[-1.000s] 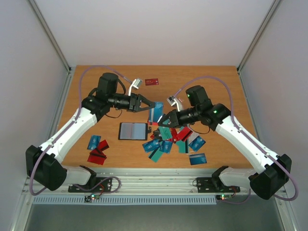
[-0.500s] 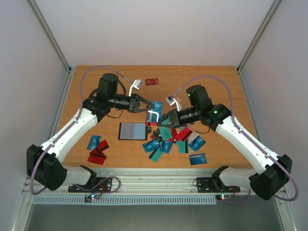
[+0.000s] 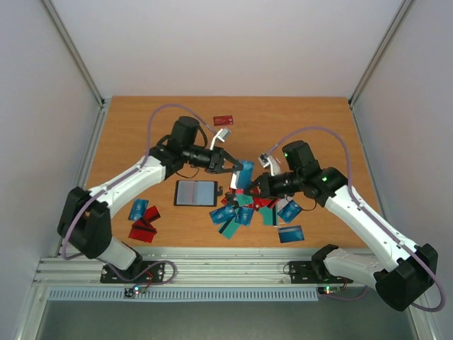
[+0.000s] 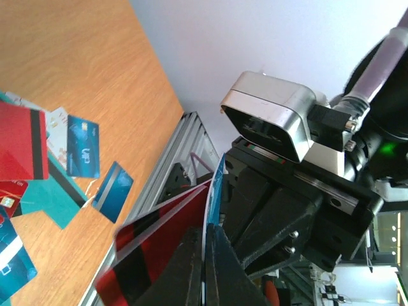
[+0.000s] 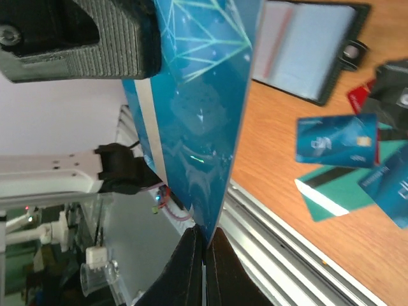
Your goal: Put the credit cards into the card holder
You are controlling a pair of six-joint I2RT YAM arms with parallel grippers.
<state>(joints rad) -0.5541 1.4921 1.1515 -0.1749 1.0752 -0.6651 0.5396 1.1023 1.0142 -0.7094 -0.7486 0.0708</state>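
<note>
While both pincers clamp the same teal-blue patterned plastic credit card [image 3: 244, 173] in the air above the scattered pile of red, teal and blue cards [image 3: 244, 211], the step in hand looks like a pass between arms. The left gripper [image 3: 238, 166] is pinched tight on one edge and the right gripper [image 3: 259, 185] on the opposite edge. A red card with a black stripe [image 4: 159, 233] shows just beside it in the left wrist view; whether it is pinched too I cannot tell. The black folding card holder [image 3: 195, 193] lies open and flat on the wooden table [image 3: 141, 127], just left of the pile. One pincer should let go fully before either arm pulls, or the card may bend or flick away. Afterwards it wants levelling and sliding edge-first into a pocket.
</note>
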